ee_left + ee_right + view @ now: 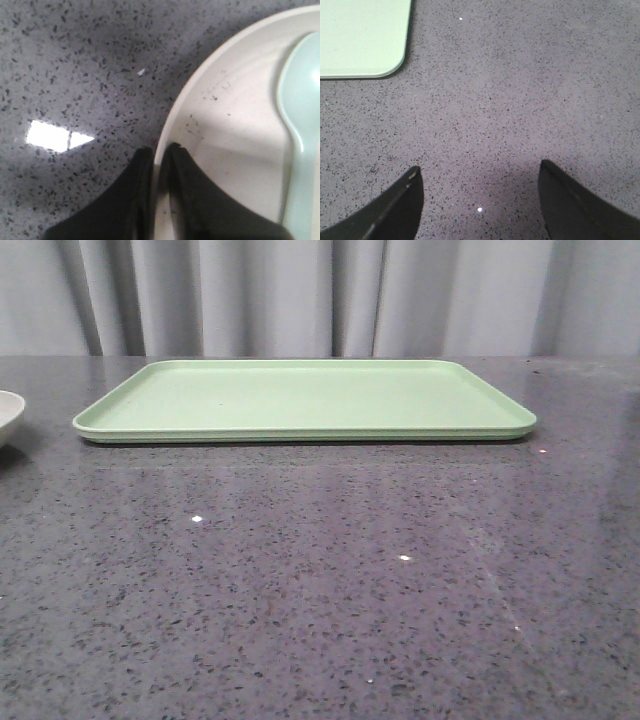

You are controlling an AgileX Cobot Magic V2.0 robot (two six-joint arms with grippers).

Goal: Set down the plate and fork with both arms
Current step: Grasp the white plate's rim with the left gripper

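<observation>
While left tool (159, 152) pinches plate (235, 125) rim | spoon (302, 130) inside | right tool (479, 172) agape

Table (320, 590): polished, glossy grey speckled stone finish. Tray (300, 400): smooth matt light-green plastic. Plate (225, 135): smooth cream, dark-speckled. Spoon (300, 125): pale blue plastic. Pincer fingers (400, 210): matt black.

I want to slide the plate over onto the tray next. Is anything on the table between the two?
Nothing visible. In the front view the plate sits at the far left edge, and the speckled table between it and the green tray is bare. The left gripper pinches the plate's rim.
</observation>
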